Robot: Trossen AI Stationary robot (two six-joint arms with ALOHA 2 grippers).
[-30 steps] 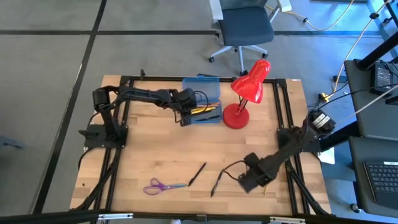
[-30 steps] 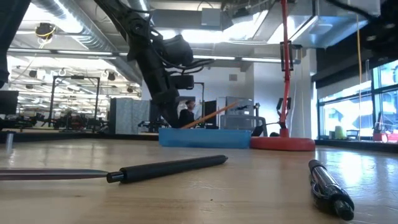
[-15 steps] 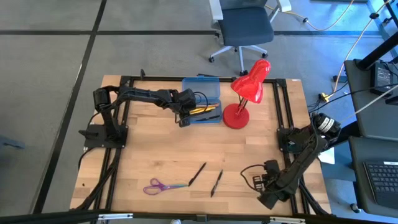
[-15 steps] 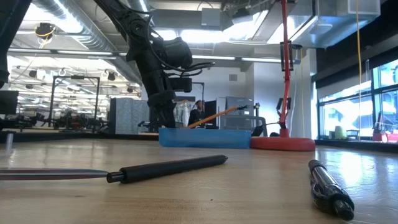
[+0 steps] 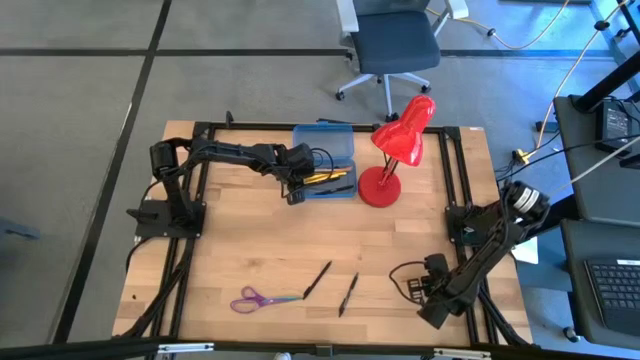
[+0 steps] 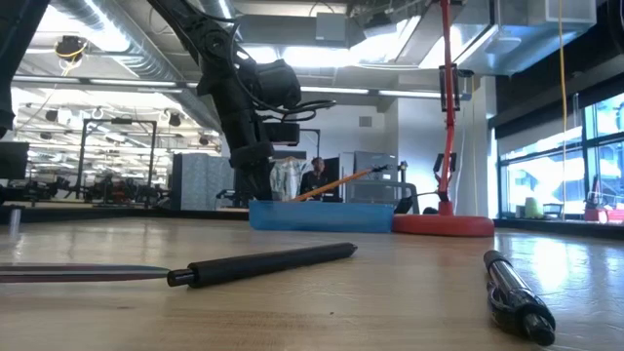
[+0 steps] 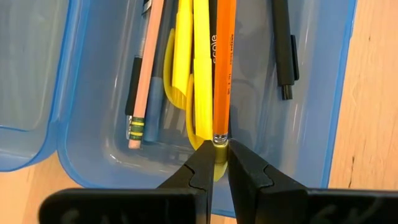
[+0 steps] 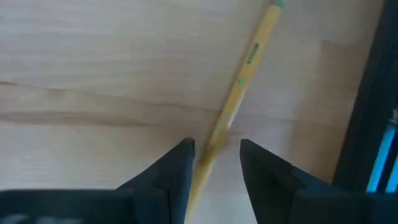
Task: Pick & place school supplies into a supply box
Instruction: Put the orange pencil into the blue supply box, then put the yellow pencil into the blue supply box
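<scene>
Setting: wooden table [image 5: 250, 250] with black rails along its edges, grey floor around it, an office chair [image 5: 392, 45] beyond the far edge; the low view looks into a workshop hall with a person [image 6: 314, 178] standing far back.
Supply box: translucent blue case [image 5: 325, 160] at the far middle of the table, lid laid open toward the far edge; its long blue wall shows in the low view [image 6: 322, 215].
Inside the box: tan pencil [image 7: 142, 74], yellow pens [image 7: 193, 68], a black pen [image 7: 281, 46], all lying lengthwise in the tray [image 7: 99, 124].
Orange pencil: [image 7: 222, 68] slants up out of the box, one end low over the tray, the other raised, seen as a tilted orange line in the low view [image 6: 336, 181].
Left gripper: [image 7: 217, 149] over the left end of the box, fingers clamped on the metal-capped end of the orange pencil.
Red desk lamp: [image 5: 395, 150] just beside the box on its right, round base on the table.
Loose supplies: purple-handled scissors [image 5: 262, 298], then one black pen [image 5: 318, 279] right at their tip and a second black pen [image 5: 348, 293] lying apart, all near the front edge, well away from the box.
Right gripper: [image 8: 216, 155] low at the front right corner of the table, fingers spread with a light yellow pencil [image 8: 239, 93] lying on the wood between them, not gripped.
</scene>
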